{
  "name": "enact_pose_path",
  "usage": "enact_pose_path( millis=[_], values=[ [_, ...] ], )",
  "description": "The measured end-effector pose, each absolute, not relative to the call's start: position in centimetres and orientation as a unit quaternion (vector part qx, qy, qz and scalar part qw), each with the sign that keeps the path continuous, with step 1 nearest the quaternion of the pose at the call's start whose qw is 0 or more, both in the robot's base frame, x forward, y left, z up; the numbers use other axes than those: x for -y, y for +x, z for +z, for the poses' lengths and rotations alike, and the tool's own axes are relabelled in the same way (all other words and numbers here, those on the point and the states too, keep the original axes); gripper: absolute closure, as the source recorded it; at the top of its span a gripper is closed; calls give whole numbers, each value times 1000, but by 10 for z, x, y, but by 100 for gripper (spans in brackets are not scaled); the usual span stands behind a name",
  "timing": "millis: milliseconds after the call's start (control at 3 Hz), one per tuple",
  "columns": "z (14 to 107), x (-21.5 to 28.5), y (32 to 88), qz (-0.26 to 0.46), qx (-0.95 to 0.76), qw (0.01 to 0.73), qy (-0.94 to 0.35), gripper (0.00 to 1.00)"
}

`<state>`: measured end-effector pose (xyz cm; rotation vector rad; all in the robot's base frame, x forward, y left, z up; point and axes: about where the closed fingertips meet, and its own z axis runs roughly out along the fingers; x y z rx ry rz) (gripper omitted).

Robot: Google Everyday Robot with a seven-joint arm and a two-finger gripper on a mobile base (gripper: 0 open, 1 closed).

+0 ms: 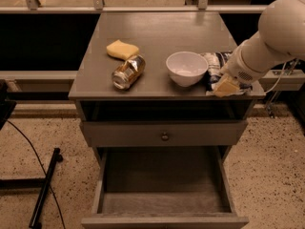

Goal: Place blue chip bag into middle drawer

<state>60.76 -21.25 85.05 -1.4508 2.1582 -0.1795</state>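
The blue chip bag (212, 65) lies on the right side of the cabinet top (157, 37), just right of the white bowl. It is dark blue and white and wrinkled, and its right part is hidden under my arm. My gripper (224, 86) is at the bag's front right corner, close to the top's front edge and touching or just above the bag. The middle drawer (164, 187) is pulled out below, open, with its bare grey floor showing and nothing in it.
A white bowl (186, 67) stands beside the bag. A shiny gold-brown can (127, 72) lies on its side left of centre, with a yellow sponge (122, 49) behind it. A closed drawer front with a knob (164, 136) sits above the open drawer. A black stand (43, 190) is on the floor at left.
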Motion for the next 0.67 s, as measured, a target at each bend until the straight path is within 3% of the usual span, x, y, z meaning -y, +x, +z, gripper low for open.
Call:
enact_pose_path(
  millis=[667],
  values=[
    [871,201,602,-41,-782,307,-540,96]
  ],
)
